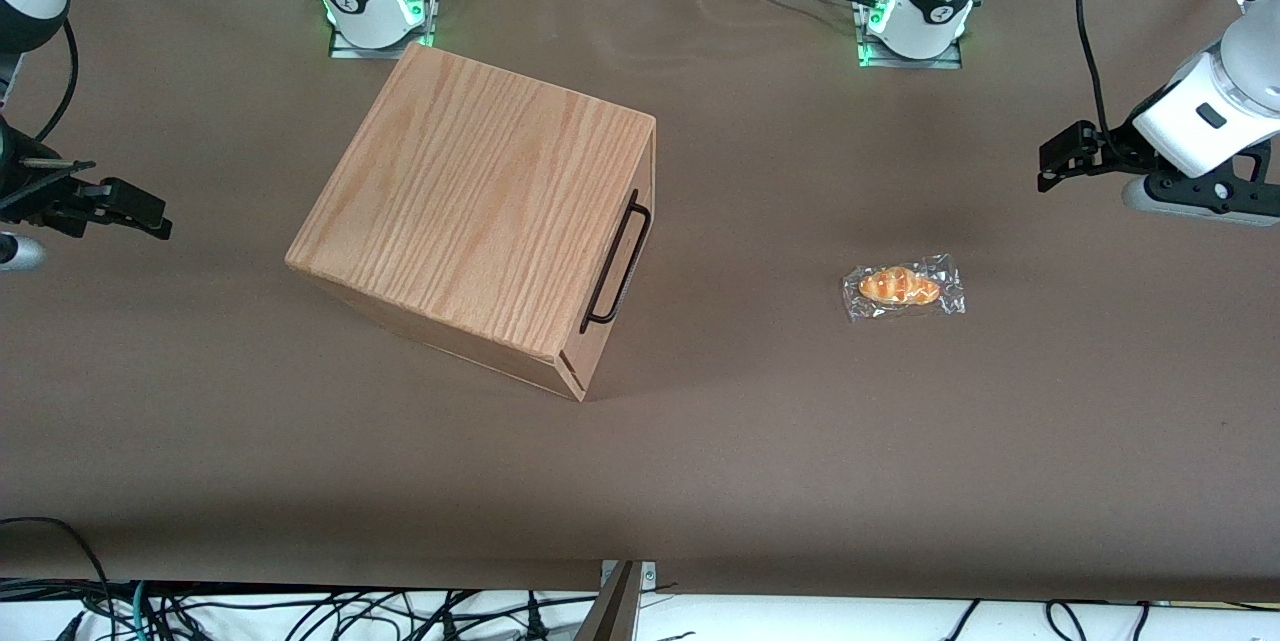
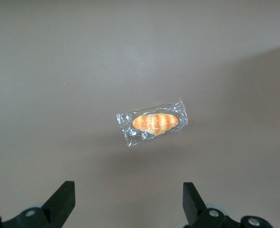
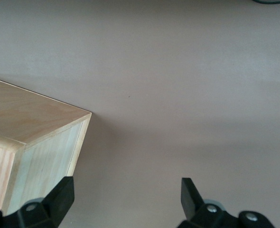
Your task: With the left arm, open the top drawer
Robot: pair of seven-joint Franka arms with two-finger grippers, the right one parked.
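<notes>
Gripper (image 1: pixel 1052 161) is spread wide, nothing between the jaws, so I'd straddle the top drawer's handle (image 1: pixel 615 264) squarely before pulling.

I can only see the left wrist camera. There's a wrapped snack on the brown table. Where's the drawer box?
Observer: The wooden cabinet sits on the table, toward the parked arm's end from the wrapped bread.
Child: Is the top drawer open?
Observer: No, the top drawer looks shut, its black bar handle facing the bread.
Child: Is the arm touching the handle?
Observer: No. The left arm hangs at the working arm's end, and its gripper is open and empty above the table, well away from the handle.
</notes>
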